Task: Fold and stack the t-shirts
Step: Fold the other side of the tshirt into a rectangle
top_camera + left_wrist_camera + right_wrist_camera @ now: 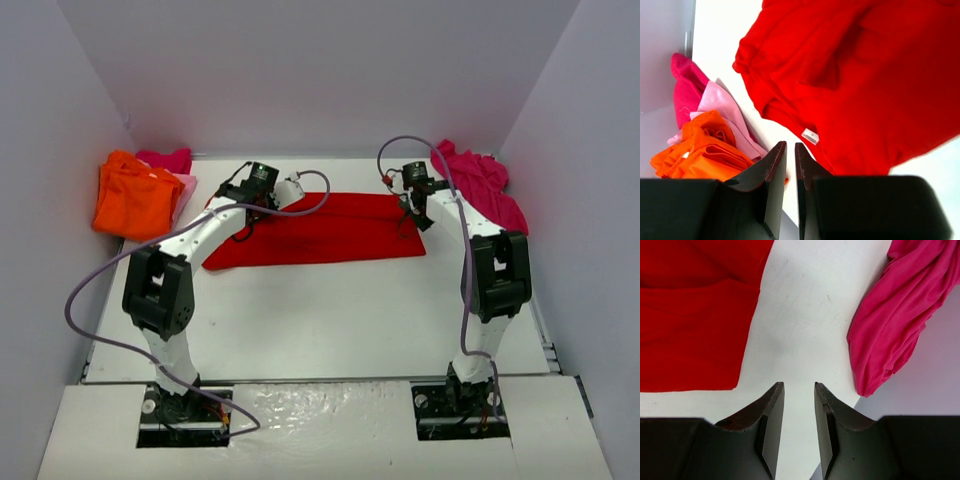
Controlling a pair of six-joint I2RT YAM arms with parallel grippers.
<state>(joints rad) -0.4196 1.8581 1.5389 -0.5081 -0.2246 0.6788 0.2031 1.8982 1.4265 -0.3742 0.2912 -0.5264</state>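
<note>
The red t-shirt (pixel 320 230) lies folded into a long flat band across the back of the table. My left gripper (pixel 250 200) hovers over its left end; in the left wrist view (pixel 789 145) its jaws are almost together with nothing between them, above the red cloth (pixel 865 75) and its white label (pixel 810 135). My right gripper (pixel 412 212) is at the shirt's right end; in the right wrist view (pixel 799 385) it is narrowly open and empty over bare table, between the red cloth (pixel 690 315) and a crumpled magenta t-shirt (pixel 900 315).
An orange t-shirt (pixel 135 195) lies on pink and magenta cloth (pixel 172 160) at the back left; all three show in the left wrist view (pixel 705 150). The magenta pile (pixel 480 180) lies against the right wall. White walls enclose the table on three sides.
</note>
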